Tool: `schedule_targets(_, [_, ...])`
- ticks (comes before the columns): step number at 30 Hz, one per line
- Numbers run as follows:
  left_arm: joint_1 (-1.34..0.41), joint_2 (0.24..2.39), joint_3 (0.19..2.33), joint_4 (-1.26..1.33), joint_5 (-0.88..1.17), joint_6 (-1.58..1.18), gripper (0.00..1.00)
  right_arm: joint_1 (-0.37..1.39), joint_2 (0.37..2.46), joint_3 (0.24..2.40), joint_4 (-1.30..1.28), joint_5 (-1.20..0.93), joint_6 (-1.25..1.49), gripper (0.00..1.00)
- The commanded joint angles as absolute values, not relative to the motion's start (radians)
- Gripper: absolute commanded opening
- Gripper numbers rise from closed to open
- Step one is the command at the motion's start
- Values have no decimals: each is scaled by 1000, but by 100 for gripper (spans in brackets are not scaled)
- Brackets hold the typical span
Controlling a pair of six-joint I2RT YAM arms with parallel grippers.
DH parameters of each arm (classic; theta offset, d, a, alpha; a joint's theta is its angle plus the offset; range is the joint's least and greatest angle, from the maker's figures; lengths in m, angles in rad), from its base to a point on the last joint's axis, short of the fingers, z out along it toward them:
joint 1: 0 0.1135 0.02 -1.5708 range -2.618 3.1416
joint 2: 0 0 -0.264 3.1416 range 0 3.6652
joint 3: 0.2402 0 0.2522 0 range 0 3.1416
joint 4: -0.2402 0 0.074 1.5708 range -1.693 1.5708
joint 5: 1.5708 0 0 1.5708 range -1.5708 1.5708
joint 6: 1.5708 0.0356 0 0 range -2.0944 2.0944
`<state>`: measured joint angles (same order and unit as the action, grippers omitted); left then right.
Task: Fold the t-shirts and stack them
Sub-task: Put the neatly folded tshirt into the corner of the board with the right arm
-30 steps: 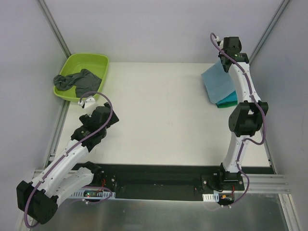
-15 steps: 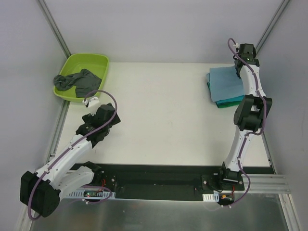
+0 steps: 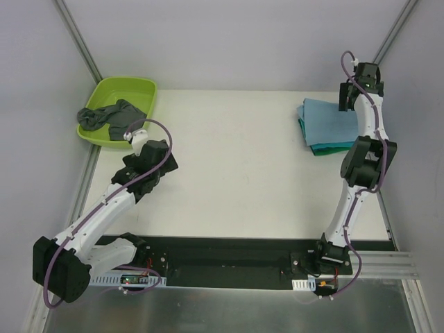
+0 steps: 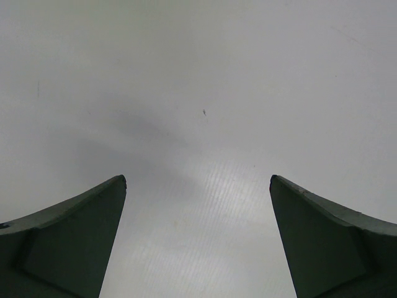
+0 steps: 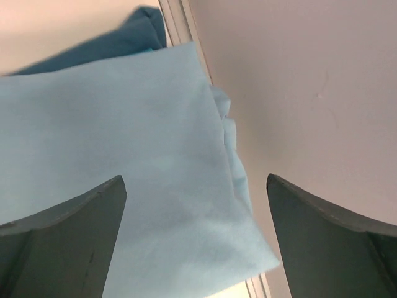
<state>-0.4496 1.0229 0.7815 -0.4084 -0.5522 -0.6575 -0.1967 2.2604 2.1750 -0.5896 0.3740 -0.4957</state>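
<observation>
A folded light blue t-shirt (image 3: pixel 326 122) lies on a teal t-shirt (image 3: pixel 333 147) at the table's far right. My right gripper (image 3: pixel 354 103) hovers over the pile's far right corner. In the right wrist view its jaws (image 5: pixel 195 179) stand wide open over the light blue t-shirt (image 5: pixel 124 155), holding nothing, and the teal t-shirt (image 5: pixel 136 34) peeks out beyond. A dark grey t-shirt (image 3: pixel 111 116) lies crumpled in the lime-green tub (image 3: pixel 128 84) at the far left. My left gripper (image 3: pixel 154 166) is open over bare table (image 4: pixel 205 93), just in front of the tub.
The enclosure's right wall (image 5: pixel 310 81) and a metal frame rail (image 5: pixel 180 18) run right beside the shirt pile. Another rail (image 3: pixel 83 180) borders the table's left edge by the tub. The arm bases sit on a black strip (image 3: pixel 229 260) at the near edge.
My right gripper has opened and let go of the light blue t-shirt, which now lies flat on the teal one; that arm swung right. My left arm crept toward the tub.
</observation>
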Motion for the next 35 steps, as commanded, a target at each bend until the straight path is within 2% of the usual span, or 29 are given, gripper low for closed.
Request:
schedule_targets(1, [-442, 1017, 847, -428, -467, -600, 99, -189, 1972, 2172, -618, 227, -359, 96])
schedule_targets(4, [-442, 1002, 857, -443, -411, -595, 99, -189, 1769, 1998, -597, 111, -275, 96])
schedule_targets(9, [-440, 947, 833, -453, -287, -594, 99, -189, 1404, 1541, -473, -167, -166, 96])
schedule_targets(13, [-440, 870, 764, -454, -267, -632, 99, -184, 1114, 1187, -350, -360, -57, 96])
schedule_targets(17, [-440, 805, 697, -456, -270, -650, 99, -181, 866, 814, -180, -416, 47, 96])
schedule_targets(23, [-442, 695, 598, -446, -301, -684, 99, -181, 615, 438, -86, -443, 91, 96])
schedule_targets(28, [-440, 620, 528, -443, -344, -715, 99, -183, 459, 278, -5, -382, 133, 96])
schedule_targets(35, [-440, 549, 489, -443, -341, -729, 99, -183, 396, 258, -5, -342, 152, 96])
